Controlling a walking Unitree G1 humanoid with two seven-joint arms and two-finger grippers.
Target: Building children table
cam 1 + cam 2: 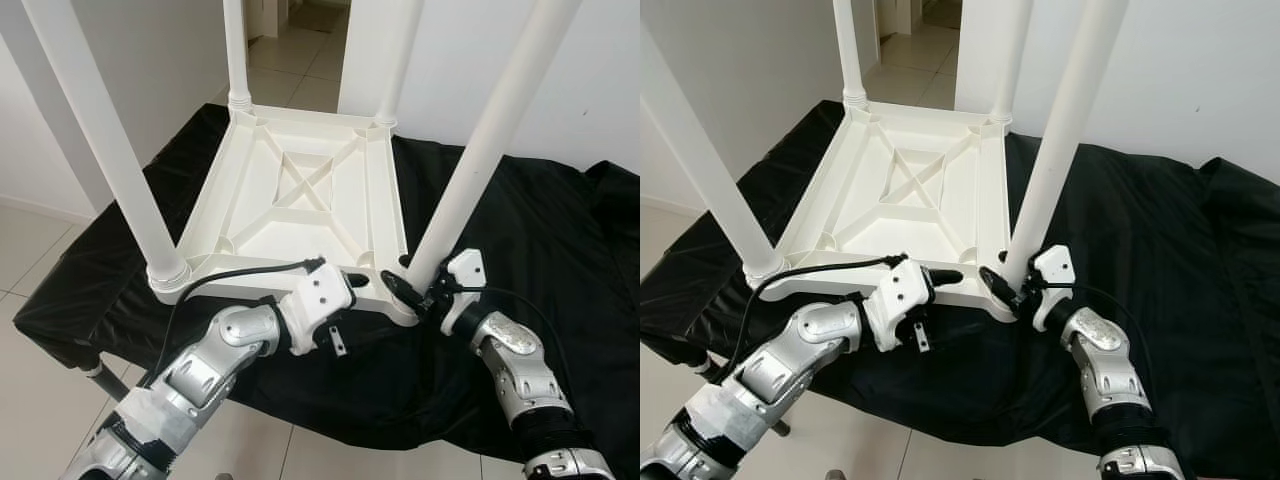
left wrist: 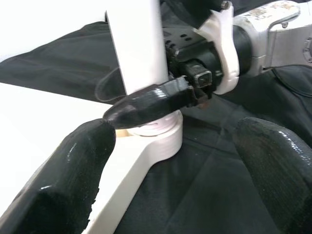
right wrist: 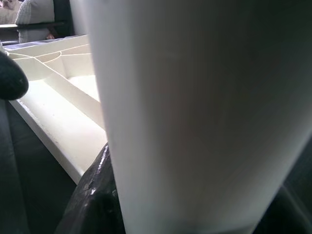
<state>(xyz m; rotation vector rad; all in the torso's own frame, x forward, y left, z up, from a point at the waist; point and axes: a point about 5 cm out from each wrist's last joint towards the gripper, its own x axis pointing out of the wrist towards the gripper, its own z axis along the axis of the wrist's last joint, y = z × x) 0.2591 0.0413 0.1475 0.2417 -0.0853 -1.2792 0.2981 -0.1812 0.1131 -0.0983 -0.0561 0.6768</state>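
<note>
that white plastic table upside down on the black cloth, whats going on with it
The robot is assembling a small white plastic table, which lies upside down on a black cloth with four white round legs pointing up. The right claw is closed around the base of the near right leg at its corner socket. The left claw, fingers open, sits beside the table's near edge, close to that same corner.

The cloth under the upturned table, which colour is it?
Black. The cloth shows best in the left eye view.
</note>
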